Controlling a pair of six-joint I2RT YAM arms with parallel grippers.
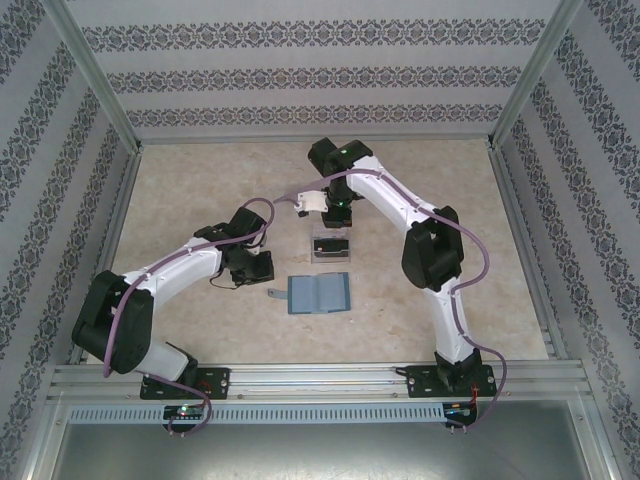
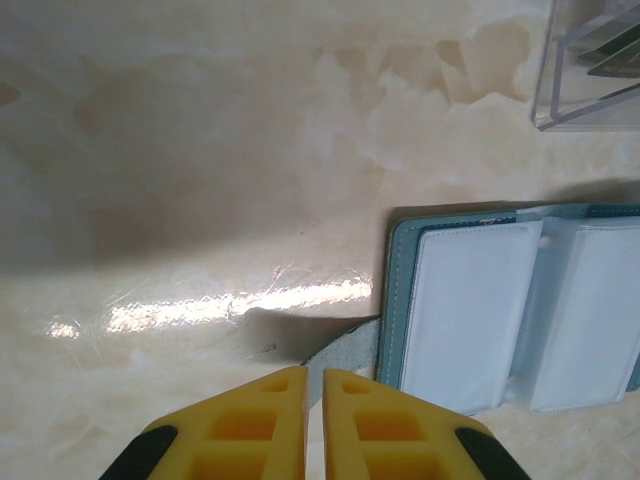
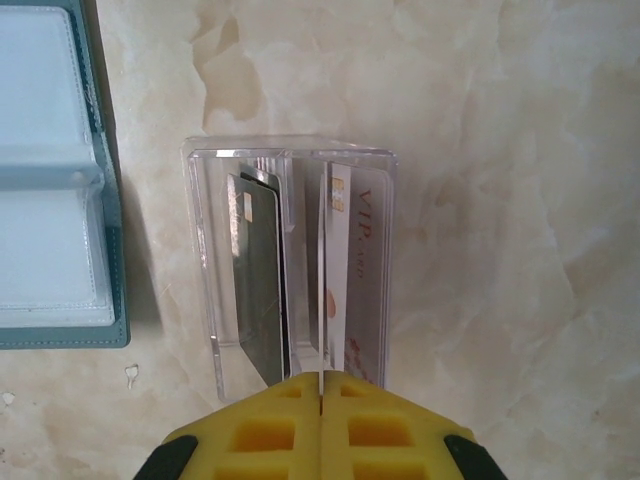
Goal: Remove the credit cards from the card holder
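Several credit cards (image 3: pixel 260 270) beyond right end effector (image 3: pixel 321 385)

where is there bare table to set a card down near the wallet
Free: the near strip between the card holder and the front rail; the far-left table between the left arm and the back wall. Crowded: mid-table, where the clear box, left gripper and right gripper sit close by the card holder.
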